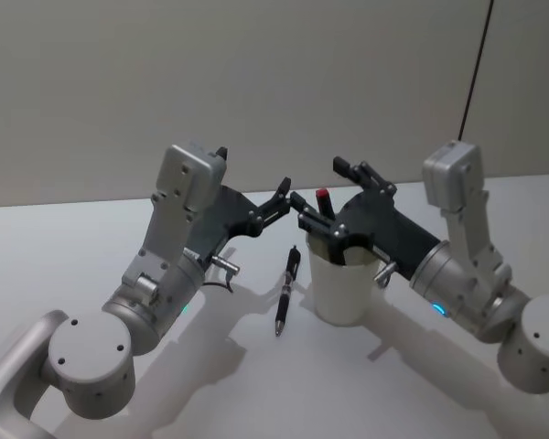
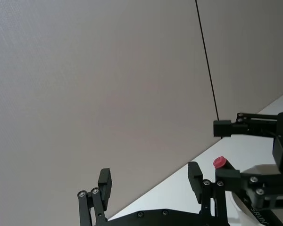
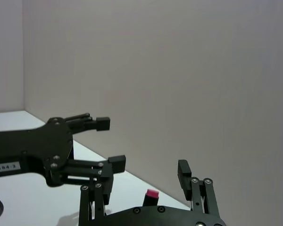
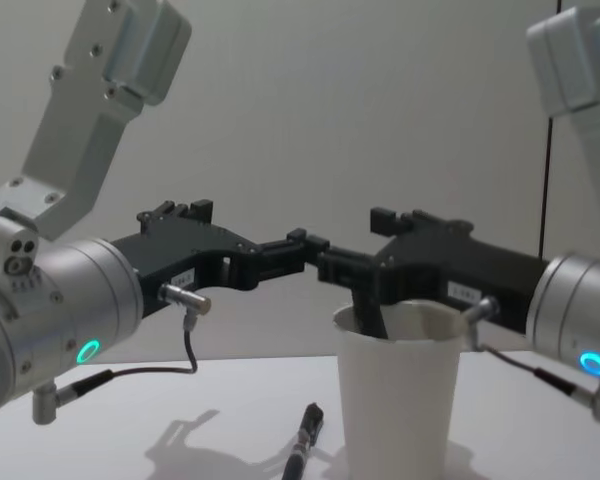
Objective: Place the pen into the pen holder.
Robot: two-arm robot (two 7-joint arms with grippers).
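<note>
Item: task step, by my judgement the release, my right gripper having just let go of the red-capped pen in the cup. Another pen [image 1: 285, 291], dark-bodied, lies flat on the table [image 1: 256, 389], just beside the pen holder [image 1: 340, 291] on its left side, tip toward me. Nothing grips it or touches it. Item: pen holder, a white paper cup standing upright, with a red-capped pen [image 2: 220, 162] already upright inside and its cap showing above the rim. Item: my left gripper [image 2: 150, 174], held up above the table and level with the cup's rim, pointing toward the cup. Its fingers are spread wide with nothing between them. It hangs above the lying pen, not at it. Item: my right gripper [image 3: 142, 181], extended over the cup's mouth from the other side. It is likewise spread wide and empty, one finger low by the rim and near the red cap; whether it touches the rim I cannot tell. The two grippers' tips come close to each other above the near-left edge of the cup. Next move, as I judge it: the left gripper is not needed. It can stay where it is. The right gripper should draw back from the cup's mouth.
</note>
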